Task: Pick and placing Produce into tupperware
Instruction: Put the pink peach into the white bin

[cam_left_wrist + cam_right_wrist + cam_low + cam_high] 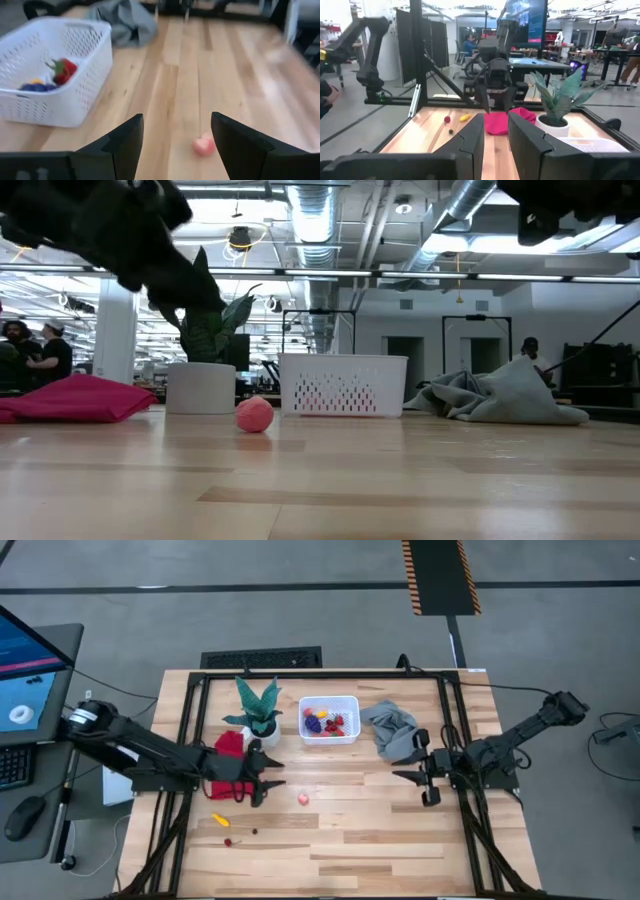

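The white tupperware [328,721] stands at the table's far middle with several produce pieces inside, among them a strawberry [63,70]. A pink ball [303,799] lies loose on the wood, also seen in the left wrist view [203,145] and the low view [254,415]. A yellow piece [219,820] and two dark cherries [228,841] lie toward the near left. My left gripper [268,780] hovers open just left of the pink ball, its fingers [127,145] pointing toward it. My right gripper [408,776] hangs at the right with a narrow gap [496,131] and nothing in it.
A potted plant [258,708] and a red cloth [230,745] sit left of the tupperware, close to my left arm. A grey cloth [392,730] lies crumpled right of it. A black frame [190,720] borders the table. Bare wood spreads across the near middle.
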